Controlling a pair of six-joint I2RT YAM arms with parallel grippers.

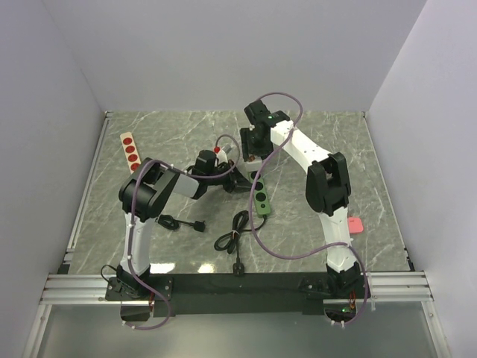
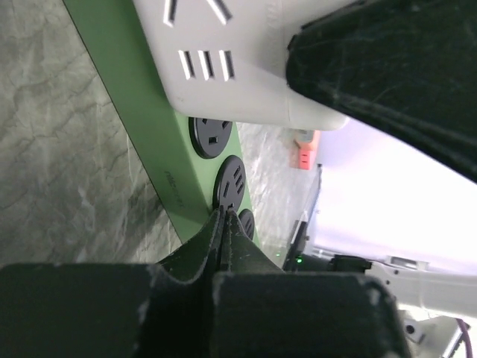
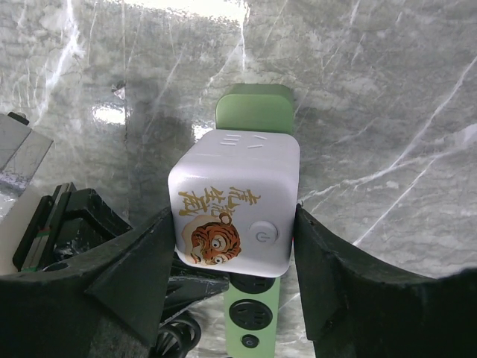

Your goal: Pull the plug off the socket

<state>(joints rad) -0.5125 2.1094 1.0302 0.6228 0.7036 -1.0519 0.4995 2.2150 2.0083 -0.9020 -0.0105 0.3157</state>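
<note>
A green power strip (image 1: pixel 261 200) lies mid-table. A white cube plug (image 1: pixel 253 159) with a tiger picture sits on its far end. My right gripper (image 1: pixel 254 151) is shut on the cube; in the right wrist view the fingers (image 3: pixel 149 253) press both sides of the cube (image 3: pixel 235 198) over the strip (image 3: pixel 254 109). My left gripper (image 1: pixel 237 183) is shut and empty. In the left wrist view its fingertips (image 2: pixel 223 222) rest on the strip (image 2: pixel 149 134) next to a black socket face, just short of the cube (image 2: pixel 223 67).
A pale strip with red dots (image 1: pixel 130 151) lies at the back left. Black cables with plugs (image 1: pixel 235 240) lie in front of the green strip, another (image 1: pixel 181 222) near the left arm. A pink object (image 1: pixel 355 224) lies at the right.
</note>
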